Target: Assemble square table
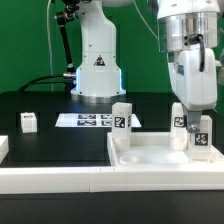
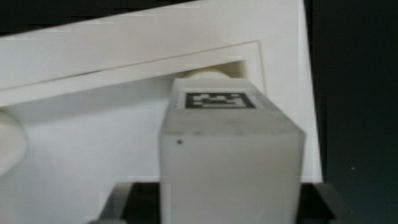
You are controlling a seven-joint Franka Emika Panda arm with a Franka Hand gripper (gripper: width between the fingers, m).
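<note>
nearest the exterior view runs the long white border bar (image 1: 60, 178), probably a fence that stops parts sliding off the tabletop (image 1: 55, 145). just behind it, on the exterior view's right, the square slab (image 1: 150, 158) of the table lies flat with its raised rim up, so its corner holes face upward to take legs.

the tool (image 1: 201, 122) hangs over the slab's corner on the exterior view's right, clenched on 1 upright leg (image 1: 203, 138). in the wrist view this held leg (image 2: 231, 150) fills the middle, tag outward, a dark finger (image 2: 139, 205) at its side, and its far end meets a round spot on the slab (image 2: 107, 90). i judge the leg is being seated or turned into that corner. the upright hold keeps it square to the hole. whether it is fully home cannot be told.

2 more legs stand on the slab: a second leg (image 1: 180, 122) just beside the held one, and a corner leg (image 1: 121, 118) at the exterior view's left corner. a loose leg (image 1: 28, 122) waits well apart on the bare tabletop, within reach for later.

the tabletop is matt black and flat. farther back lies the marker board (image 1: 88, 120), then the arm's white base (image 1: 97, 65), with a bright green screen behind.
</note>
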